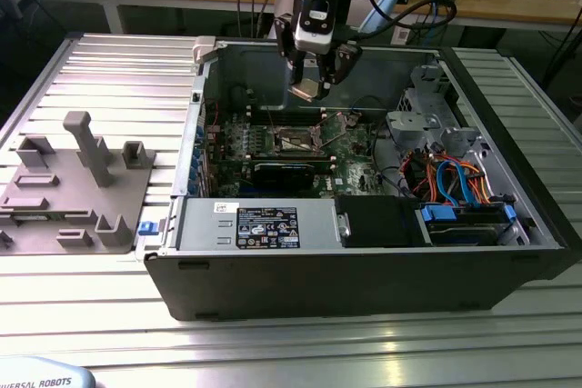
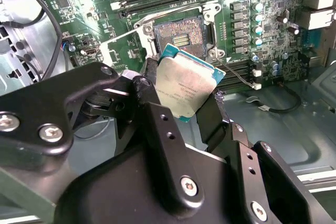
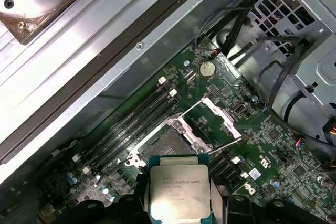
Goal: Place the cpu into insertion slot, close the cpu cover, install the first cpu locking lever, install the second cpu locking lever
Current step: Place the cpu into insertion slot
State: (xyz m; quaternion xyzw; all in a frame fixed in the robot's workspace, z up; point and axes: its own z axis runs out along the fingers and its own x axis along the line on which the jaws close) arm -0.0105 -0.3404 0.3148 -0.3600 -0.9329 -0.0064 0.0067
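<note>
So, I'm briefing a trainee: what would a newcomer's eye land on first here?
The silvery cpu, pinched in the tool, hangs over the board near its bare socket. Around it lies the open case on a ribbed table, a grey fixture at the exterior view's left.

ribbed metal table [image 1: 273, 352], open pc case [image 1: 318, 288] sat roughly mid-table, flat grey jig [image 1: 91, 193] with a few upright pegs lying on the table just beside the case, exterior view's left
</note>
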